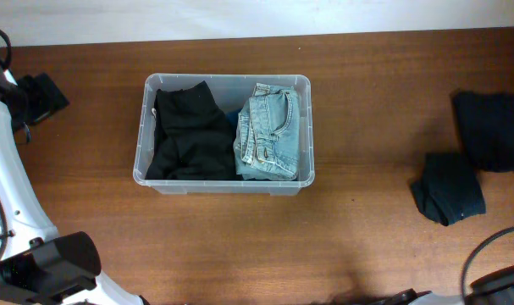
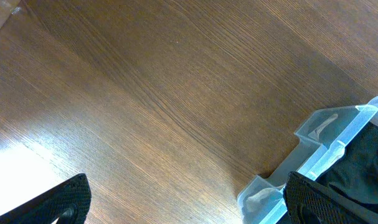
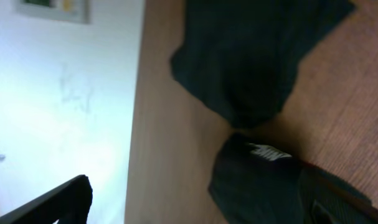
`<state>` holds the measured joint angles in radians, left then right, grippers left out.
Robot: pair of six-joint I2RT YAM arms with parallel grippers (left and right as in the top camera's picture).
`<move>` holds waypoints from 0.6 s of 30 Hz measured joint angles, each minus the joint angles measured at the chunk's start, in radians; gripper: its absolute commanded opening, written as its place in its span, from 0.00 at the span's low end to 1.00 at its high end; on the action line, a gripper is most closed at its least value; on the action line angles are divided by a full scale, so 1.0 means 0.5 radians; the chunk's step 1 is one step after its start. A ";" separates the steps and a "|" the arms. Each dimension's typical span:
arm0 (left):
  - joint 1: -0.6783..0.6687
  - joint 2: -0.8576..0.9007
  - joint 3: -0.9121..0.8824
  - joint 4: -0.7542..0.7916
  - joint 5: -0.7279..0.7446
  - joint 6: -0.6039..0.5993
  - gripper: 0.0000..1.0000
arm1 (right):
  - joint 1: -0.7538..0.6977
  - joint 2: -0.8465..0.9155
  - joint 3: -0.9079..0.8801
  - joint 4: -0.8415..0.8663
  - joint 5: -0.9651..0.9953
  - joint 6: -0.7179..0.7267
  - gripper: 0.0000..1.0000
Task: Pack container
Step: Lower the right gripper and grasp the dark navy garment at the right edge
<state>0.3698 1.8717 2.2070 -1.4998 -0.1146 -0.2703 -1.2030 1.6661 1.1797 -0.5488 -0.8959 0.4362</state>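
- Gripper, left [image 2: 190,202]: fingers [image 2: 67,199] are spread wide and nothing is held. It hovers over bare wood, just beside a corner of the container.
- Container [image 1: 225,79]: clear bin, set upright left of centre on the table. One moulded corner recess [image 2: 326,134] is seen in the left wrist view.
- Contents: a black garment [image 1: 189,131] fills the left half. Folded jeans [image 1: 269,135] lie in the right half, touching it.
- Loose stock: two dark garments are left near the right edge, well apart from the bin. The larger heap [image 1: 494,127] lies just beside the smaller folded piece [image 1: 447,188].
- Gripper, right [image 3: 198,202]: fingers [image 3: 58,202] are spread and empty above the folded piece, on which white lettering is seen.
- Risk: both garments could be lifted at once if the pinch is taken where they meet.
- Risk: trailing cloth could catch on the rim, so the light bin might be dragged or tipped.
- Risk: little room is left inside, so the bin may be overfilled.
- Surface and room: dark wood-grain table [image 1: 367,85], glare at the left. A white wall [image 1: 240,17] stands behind.
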 measured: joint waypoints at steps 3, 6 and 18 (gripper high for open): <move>0.000 0.000 0.000 0.000 -0.001 0.000 1.00 | 0.000 0.193 -0.001 0.053 -0.001 0.021 0.99; 0.000 0.000 0.000 0.000 -0.001 0.000 0.99 | 0.000 0.346 -0.007 0.079 -0.001 0.033 0.99; 0.000 0.000 0.000 0.000 -0.001 0.000 0.99 | 0.105 0.450 -0.011 0.221 0.085 0.042 0.98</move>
<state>0.3698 1.8717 2.2070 -1.4998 -0.1150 -0.2703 -1.1503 1.8912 1.1740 -0.4381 -0.8536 0.4572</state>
